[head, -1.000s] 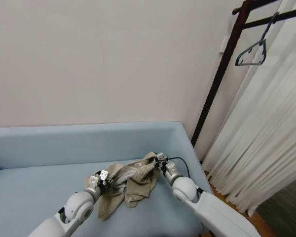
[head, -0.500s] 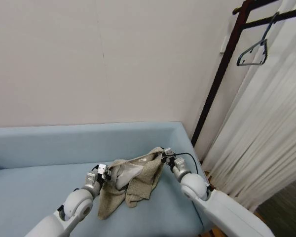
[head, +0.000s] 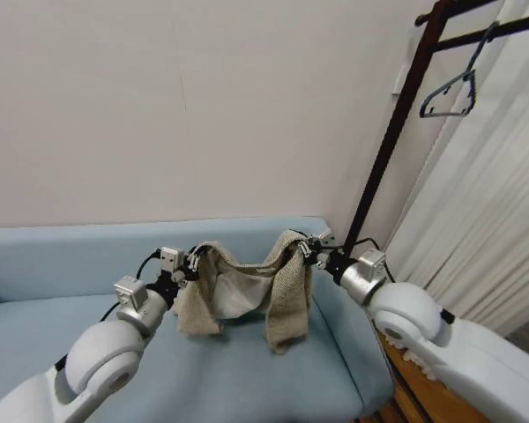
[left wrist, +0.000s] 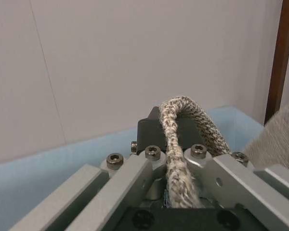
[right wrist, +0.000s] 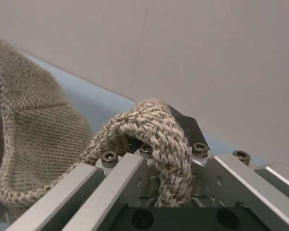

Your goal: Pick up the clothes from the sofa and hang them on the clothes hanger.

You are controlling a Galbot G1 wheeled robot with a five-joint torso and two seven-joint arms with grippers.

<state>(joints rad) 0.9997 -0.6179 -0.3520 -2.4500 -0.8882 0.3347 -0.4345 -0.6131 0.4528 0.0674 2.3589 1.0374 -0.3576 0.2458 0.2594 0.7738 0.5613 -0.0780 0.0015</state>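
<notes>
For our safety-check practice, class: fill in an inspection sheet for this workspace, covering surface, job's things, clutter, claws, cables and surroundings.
Surface: light blue sofa against the wall.
Job's things: beige knitted garment strung between left claw and right claw, ends hanging; dark hanger on the rack, bare.
Clutter: nothing seen.
Claws: both shut on a garment edge.
Cables: black cable loop at each wrist.
Surroundings: plain wall, white curtain at the robot's right.
</notes>
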